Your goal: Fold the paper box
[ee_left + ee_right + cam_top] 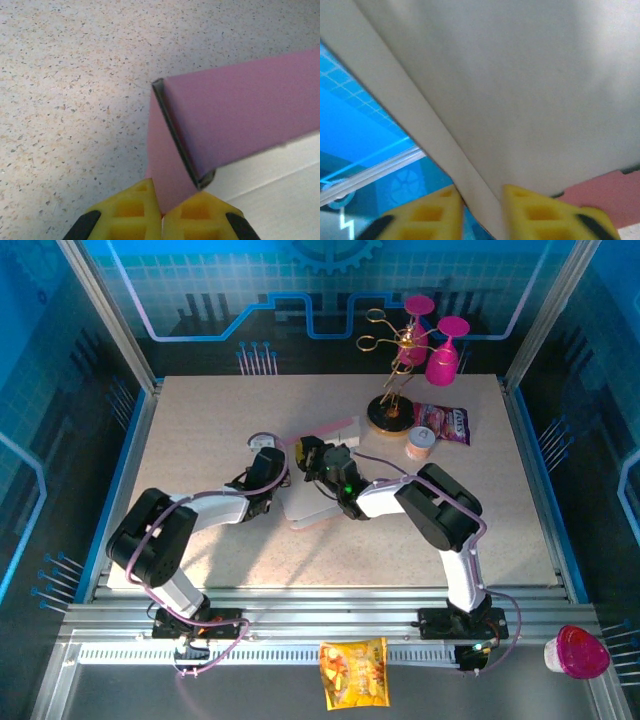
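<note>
The paper box (312,504) lies partly folded at the table's middle, pink outside and pale inside, with one pink flap (336,430) reaching toward the back. My left gripper (272,462) is at its left edge. In the left wrist view its yellow fingertips (162,214) are shut on a raised pink side wall (165,165), next to a folded corner of the box (240,110). My right gripper (312,455) hovers over the box's far edge. Its jaws (481,210) stand apart with a pale strip of the box (470,170) running loosely between them.
At the back right stands a gold rack (392,380) with magenta goblets (443,358). A glossy snack bag (445,423) and a small tub (420,442) lie beside it. A yellow snack bag (353,672) and a pink-lidded cup (578,652) sit on the near rail.
</note>
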Controlling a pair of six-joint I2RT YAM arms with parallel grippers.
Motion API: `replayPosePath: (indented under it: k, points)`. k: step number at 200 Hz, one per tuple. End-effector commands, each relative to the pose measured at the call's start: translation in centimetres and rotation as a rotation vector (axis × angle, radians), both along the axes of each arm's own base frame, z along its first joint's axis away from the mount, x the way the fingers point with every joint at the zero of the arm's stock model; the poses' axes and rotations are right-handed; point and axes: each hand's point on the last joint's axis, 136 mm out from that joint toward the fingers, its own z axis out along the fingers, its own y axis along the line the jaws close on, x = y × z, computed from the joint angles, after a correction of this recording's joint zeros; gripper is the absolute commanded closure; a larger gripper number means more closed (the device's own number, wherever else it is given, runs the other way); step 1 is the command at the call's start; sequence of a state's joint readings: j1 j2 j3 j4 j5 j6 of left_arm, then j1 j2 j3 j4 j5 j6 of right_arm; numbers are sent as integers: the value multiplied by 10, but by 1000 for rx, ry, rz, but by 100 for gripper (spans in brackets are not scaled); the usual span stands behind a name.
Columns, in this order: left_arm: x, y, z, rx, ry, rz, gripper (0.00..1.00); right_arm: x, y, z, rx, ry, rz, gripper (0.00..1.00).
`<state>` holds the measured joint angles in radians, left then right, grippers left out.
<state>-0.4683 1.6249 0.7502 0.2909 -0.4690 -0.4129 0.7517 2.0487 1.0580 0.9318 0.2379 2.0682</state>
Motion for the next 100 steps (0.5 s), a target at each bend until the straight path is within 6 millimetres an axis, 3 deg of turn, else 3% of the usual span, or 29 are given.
replayPosePath:
  k: [1, 20, 52, 100]
  points:
    - [-13, 5, 0, 12, 30, -12, 100, -17, 5, -1, -68, 16, 82, 59]
    - [-18, 7, 1, 19, 39, -26, 100, -15, -1, 9, -93, -16, 94, 46]
    - [-27, 15, 5, 16, 70, -28, 100, -16, -11, 28, -179, -53, 125, 33]
    - [-36, 19, 13, -13, 165, -43, 100, -25, -47, 37, -324, -48, 138, 31]
